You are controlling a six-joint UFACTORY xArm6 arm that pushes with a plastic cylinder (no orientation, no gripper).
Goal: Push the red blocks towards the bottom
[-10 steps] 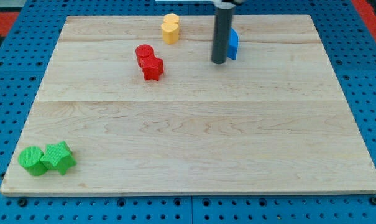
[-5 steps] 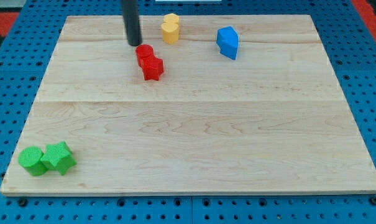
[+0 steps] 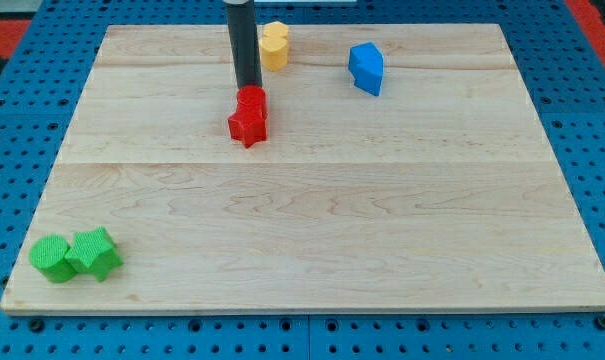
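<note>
Two red blocks sit touching left of the board's middle, in its upper half: a red cylinder [image 3: 251, 99] above and a red star [image 3: 247, 126] just below it. My tip [image 3: 248, 86] stands at the cylinder's top edge, touching it, with the dark rod rising toward the view's top. Both red blocks lie directly below the tip.
A yellow block [image 3: 274, 45] stands just right of the rod near the top edge. A blue block [image 3: 366, 67] is at the upper right. A green cylinder [image 3: 52, 258] and a green star [image 3: 94, 253] sit together at the wooden board's [image 3: 382, 250] bottom left corner.
My tip moved from beside the blue block leftward across the top, then right and down onto the red cylinder. Both red blocks shifted down and slightly right, the star turning under the cylinder.
</note>
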